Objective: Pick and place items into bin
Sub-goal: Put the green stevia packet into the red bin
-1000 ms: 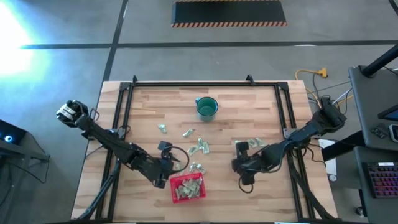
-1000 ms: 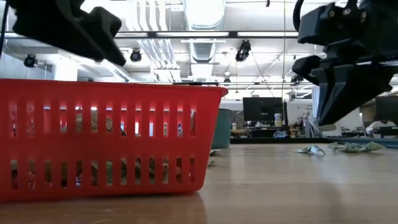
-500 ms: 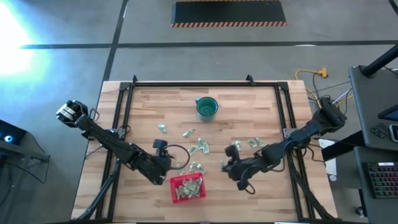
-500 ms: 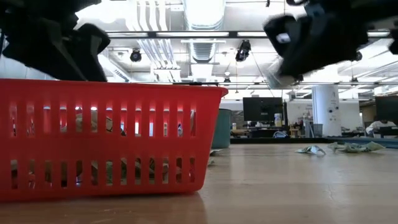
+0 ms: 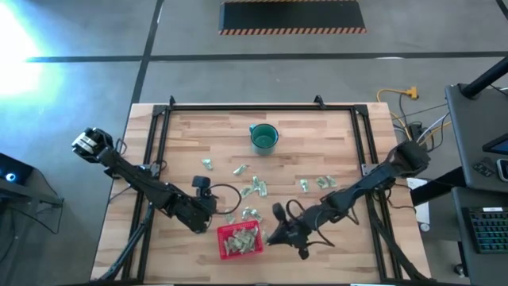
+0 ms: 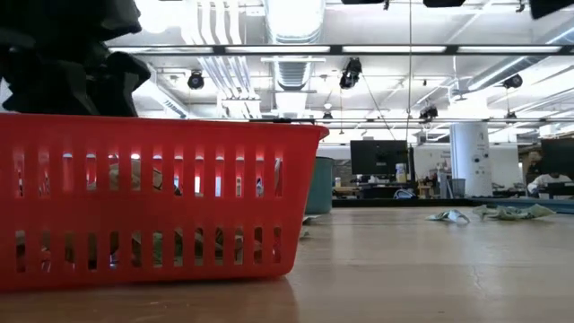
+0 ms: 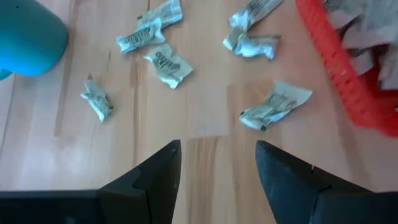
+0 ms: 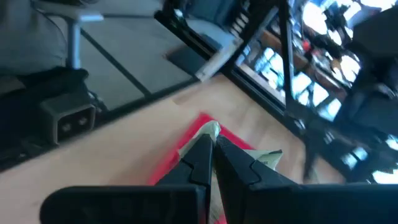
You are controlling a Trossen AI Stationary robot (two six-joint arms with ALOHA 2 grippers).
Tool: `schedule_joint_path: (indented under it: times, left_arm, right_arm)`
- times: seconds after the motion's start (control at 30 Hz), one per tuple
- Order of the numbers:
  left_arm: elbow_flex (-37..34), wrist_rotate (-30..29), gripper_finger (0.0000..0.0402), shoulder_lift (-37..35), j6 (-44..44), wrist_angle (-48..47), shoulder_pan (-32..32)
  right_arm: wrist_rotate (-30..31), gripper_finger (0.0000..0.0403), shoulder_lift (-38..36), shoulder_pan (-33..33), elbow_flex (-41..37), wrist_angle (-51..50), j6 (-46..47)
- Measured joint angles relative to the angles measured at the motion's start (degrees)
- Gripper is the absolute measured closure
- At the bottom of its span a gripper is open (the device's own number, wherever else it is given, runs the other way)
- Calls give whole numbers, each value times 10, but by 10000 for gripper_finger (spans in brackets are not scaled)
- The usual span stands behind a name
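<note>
The red bin (image 5: 240,241) sits near the table's near edge and holds several pale green packets; it fills the left of the low view (image 6: 152,206). Loose packets (image 5: 252,187) lie on the wood between the bin and the teal cup (image 5: 264,137); a few more (image 5: 316,183) lie farther right. My right gripper (image 5: 272,237) is at the bin's right wall, above the table, shut on a packet (image 8: 211,130). My left gripper (image 5: 205,191) hovers open to the far left of the bin, over bare wood (image 7: 217,149), touching nothing. My right gripper pinches a pale green packet between its two fingers (image 8: 200,149). A bit of the wrapper (image 8: 211,130) sticks out past the fingertips and another bit (image 8: 268,158) shows beside one finger. The packet is lifted clear, with the red bin (image 8: 199,127) beyond it.
In the left wrist view a packet (image 7: 273,104) lies just outside the bin's wall (image 7: 339,68), others (image 7: 166,62) lie toward the cup (image 7: 28,34). Black frame rails (image 5: 159,135) run along the table's sides and far edge. Bare wood spreads right of the bin.
My right gripper has travelled from the packets at the table's right toward the left and the near edge, to the bin's right wall, staying shut on a packet, and has left the low view. My left gripper has drawn back a little from the bin, toward the far left.
</note>
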Motion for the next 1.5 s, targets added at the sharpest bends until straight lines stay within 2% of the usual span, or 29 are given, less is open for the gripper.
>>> schedule_joint_path:
  times: [0.2,0.33,0.5,0.63,0.73,0.87,1.17,1.3,1.5]
  left_arm:
    - [-20,-26,212,0,0,0,1]
    - [-20,-28,212,0,0,1,1]
    - [-20,-28,212,0,0,3,1]
    - [-20,-28,212,0,0,2,1]
    - [-20,-28,212,0,-1,2,1]
    - [-20,-28,212,0,-2,3,1]
    - [-20,-28,212,0,-6,-4,1]
    - [-19,-20,212,-3,-94,-87,1]
    - [-20,22,212,-7,-355,-283,-1]
  right_arm:
    - [-16,394,49,-20,15,44,11]
    - [-75,394,95,-43,51,43,40]
    - [-95,394,128,-56,103,-26,64]
    - [-99,394,133,-59,139,-123,81]
    - [-101,391,133,-59,154,-156,86]
    - [-104,365,133,-59,158,-177,86]
    - [-99,278,129,-62,160,-177,87]
    - [-99,259,106,-63,160,-221,88]
    - [-97,255,71,-62,159,-307,121]
